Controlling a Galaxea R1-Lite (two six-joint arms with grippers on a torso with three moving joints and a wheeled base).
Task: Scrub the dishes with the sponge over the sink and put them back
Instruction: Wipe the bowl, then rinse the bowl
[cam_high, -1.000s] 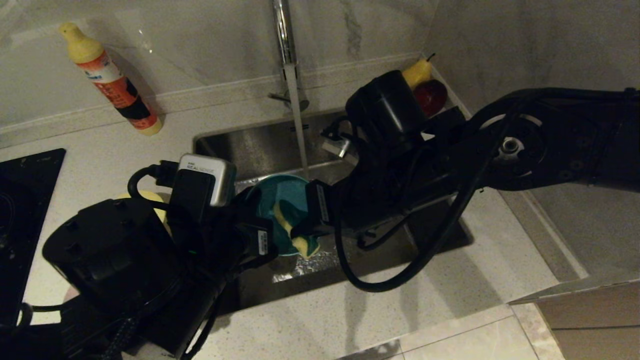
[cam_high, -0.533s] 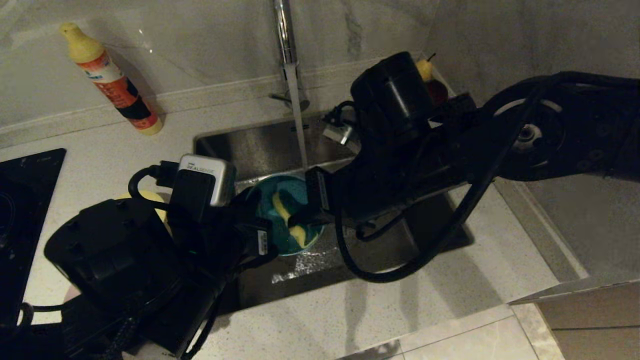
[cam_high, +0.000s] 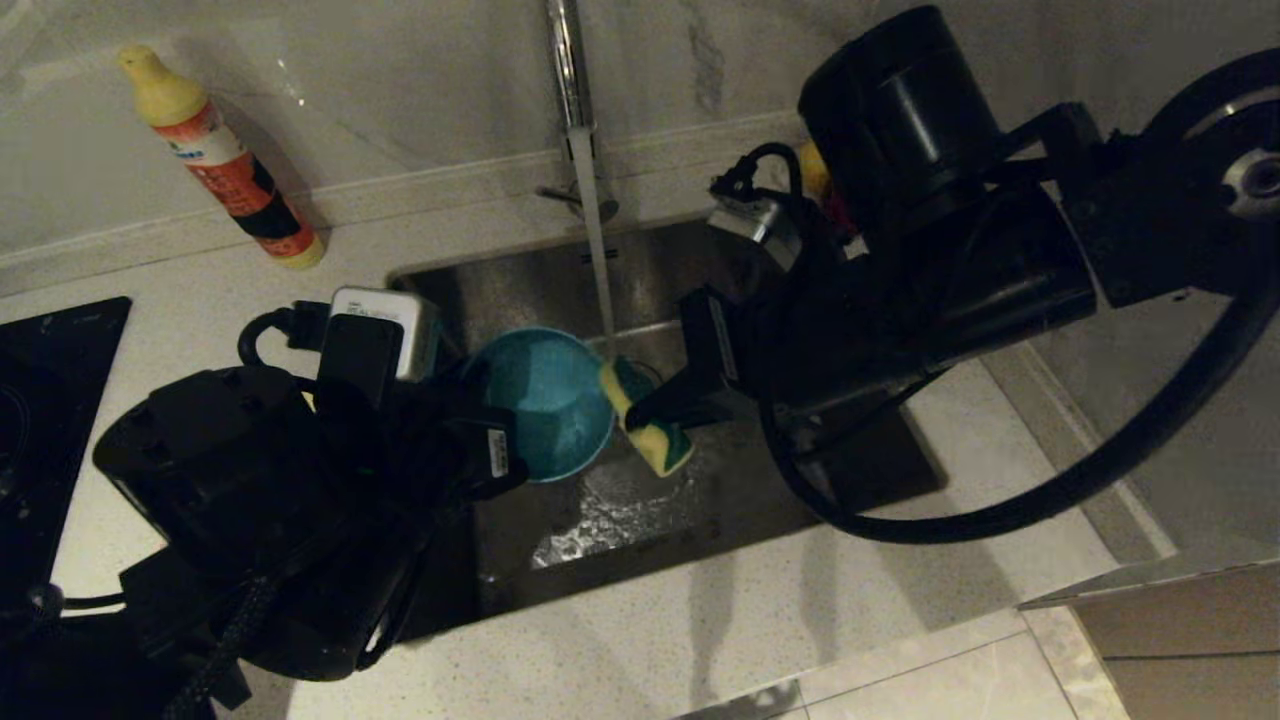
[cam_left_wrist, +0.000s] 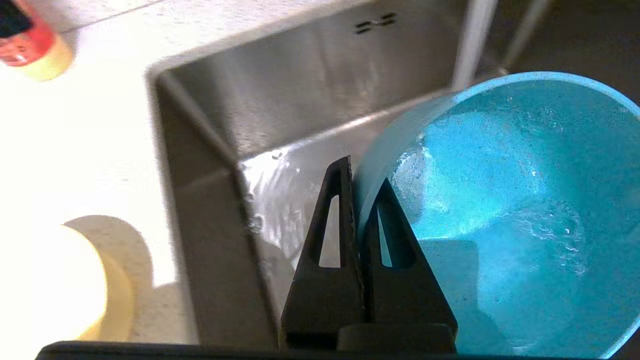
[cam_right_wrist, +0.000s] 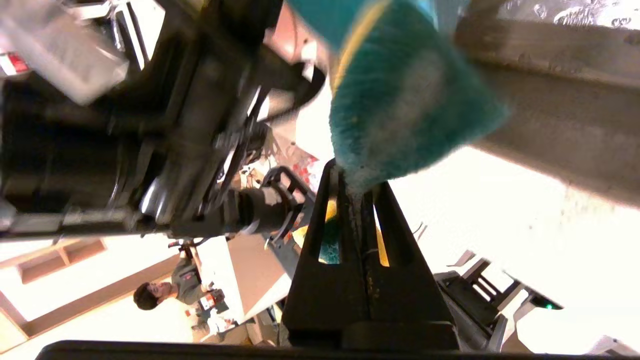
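Observation:
My left gripper (cam_left_wrist: 357, 185) is shut on the rim of the light blue bowl (cam_high: 545, 400), one finger inside and one outside, holding it tilted over the sink (cam_high: 500, 280). The bowl's (cam_left_wrist: 500, 200) inside is wet. My right gripper (cam_high: 640, 410) is shut on the sponge (cam_high: 650, 425), which hangs just past the bowl's rim on its right, in front of the running water. In the right wrist view the sponge's (cam_right_wrist: 400, 100) green face fills the space ahead of the gripper (cam_right_wrist: 357, 185). A yellow bowl (cam_left_wrist: 55, 285) sits on the counter left of the sink (cam_left_wrist: 310, 75).
The chrome tap (cam_high: 570, 80) stands behind the sink with a stream of water (cam_high: 598, 260) falling into it. A detergent bottle (cam_high: 220, 160) stands near the back wall at left. A black hob (cam_high: 50, 400) lies at far left. Fruit (cam_high: 815, 170) shows behind my right arm.
My right arm has risen and swung back to the right, pulling the sponge out of the blue bowl to beside its rim. The left gripper and bowl shifted slightly left and toward the back wall.

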